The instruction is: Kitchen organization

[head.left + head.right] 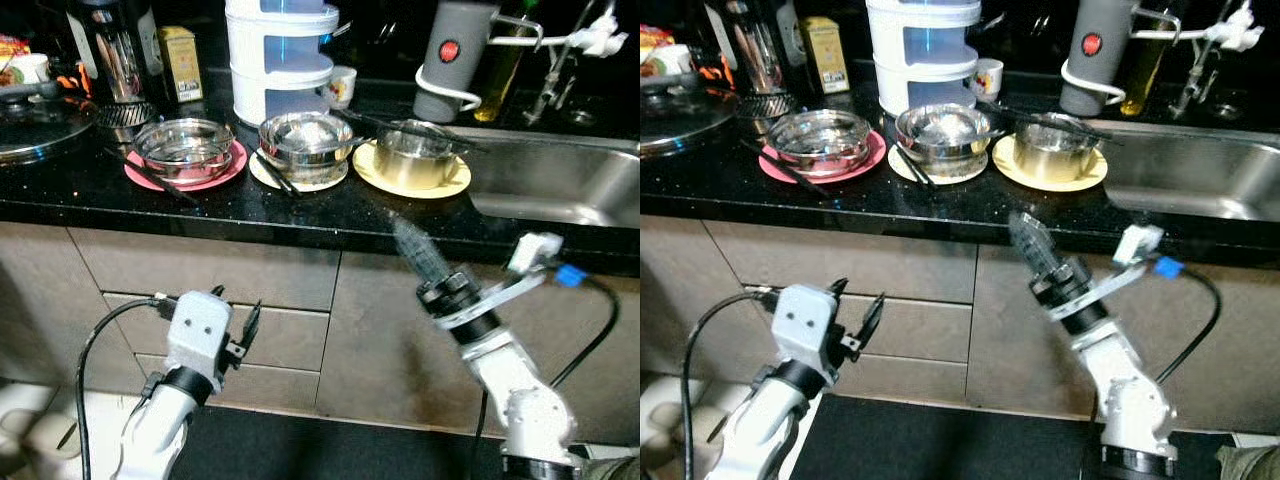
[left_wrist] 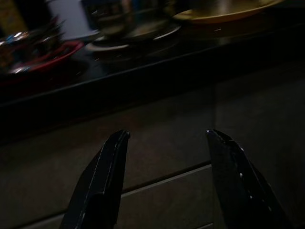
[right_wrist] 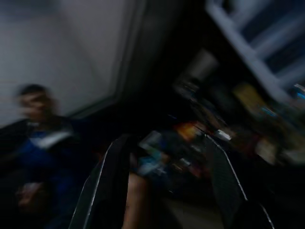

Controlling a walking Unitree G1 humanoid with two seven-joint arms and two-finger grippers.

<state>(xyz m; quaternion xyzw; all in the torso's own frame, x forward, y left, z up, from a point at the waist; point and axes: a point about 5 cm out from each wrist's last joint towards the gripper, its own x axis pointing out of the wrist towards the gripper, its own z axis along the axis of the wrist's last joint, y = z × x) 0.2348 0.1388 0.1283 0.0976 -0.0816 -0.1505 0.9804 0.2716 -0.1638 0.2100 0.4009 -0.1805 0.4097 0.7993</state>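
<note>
**Q:** Steel bowls on plastic plates — why set out that way?

**A:** Each shiny bowl sits centred on its own flat plate along the black speckled countertop [image 1: 300, 215], likely as place settings waiting to be sorted. The bowl on the pink plate [image 1: 186, 170] is at about eleven o'clock in the head view, the bowl on the cream plate [image 1: 298, 177] near twelve, and the small steel pot on the yellow plate [image 1: 412, 172] at one o'clock, just beside the steel sink [image 1: 560, 185]. Dark chopsticks [image 1: 152, 172] lean across the rims. A white stacked container [image 1: 280, 60] stands behind them.

**Q:** And the arms?

**A:** Both are low, in front of the matte grey drawer fronts [image 1: 290, 335], well apart from the dishes. The left gripper [image 1: 236, 320], at seven o'clock, has its fingers spread and empty. The right gripper [image 1: 420, 252], between three and four o'clock, points up toward the counter edge; its wrist view is blurred but shows its fingers parted around nothing.

**Q:** So how far along?

**A:** I'd judge nothing is picked up yet; the right arm looks readiest to reach the yellow plate.
</note>
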